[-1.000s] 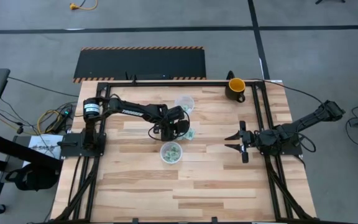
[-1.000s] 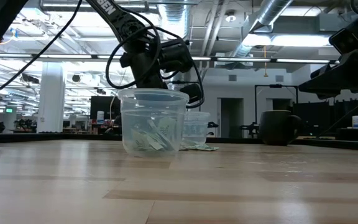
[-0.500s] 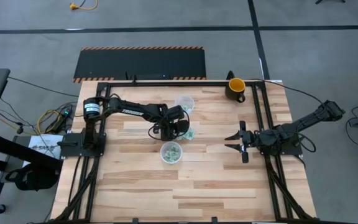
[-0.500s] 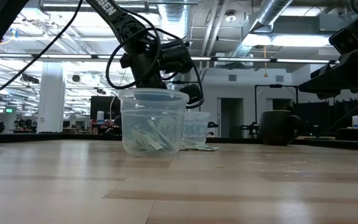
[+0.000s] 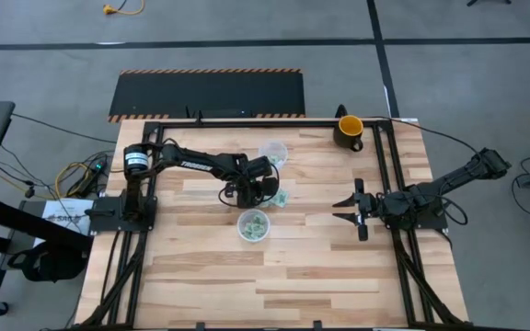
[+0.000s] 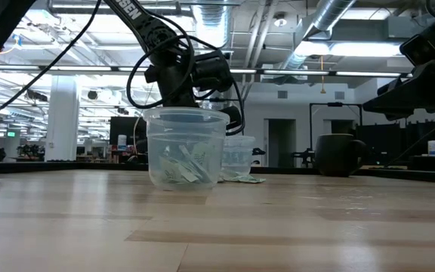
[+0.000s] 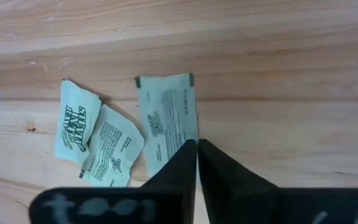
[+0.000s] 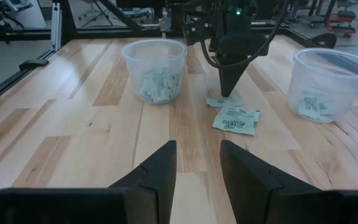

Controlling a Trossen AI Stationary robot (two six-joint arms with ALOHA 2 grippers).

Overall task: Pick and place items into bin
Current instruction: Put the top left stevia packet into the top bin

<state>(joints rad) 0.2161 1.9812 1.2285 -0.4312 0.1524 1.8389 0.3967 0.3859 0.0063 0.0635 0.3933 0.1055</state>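
In the high view, the left gripper (image 5: pixel 267 190) is seen near the middle of the table (image 5: pixel 201 285), pointing down onto a small group of pale green packets (image 5: pixel 283 197) that lie on the wood. A clear cup (image 5: pixel 253 225) holding more packets stands close by at about 6 o'clock from this gripper, and a second clear cup (image 5: pixel 272 153) stands at about 12 o'clock from it. The right gripper (image 5: pixel 355 210) is held well apart at about 3 o'clock, its jaws spread with nothing between them. A yellow-and-dark mug (image 5: pixel 349 131) is placed by the far edge of the table.

In the low view, the near cup (image 6: pixel 186 148) is seen in front, with packets inside, and the left arm (image 6: pixel 180 68) comes down behind it. The second cup (image 6: pixel 237 157) and the mug (image 6: pixel 339 154) are seen farther back. Behind the table a large hall with ceiling lights and ducts is visible.

In the left wrist view, the jaws are closed to a point, and their tips are set on the lower edge of one packet (image 7: pixel 166 118); whether it is pinched cannot be told. Two other packets (image 7: pixel 95 135) lie just beside it, overlapping each other.

In the right wrist view, the open fingers (image 8: pixel 157 171) are seen in front. Beyond them, the left gripper (image 8: pixel 230 87) is seen touching down on the loose packets (image 8: pixel 234 117) between the two cups.
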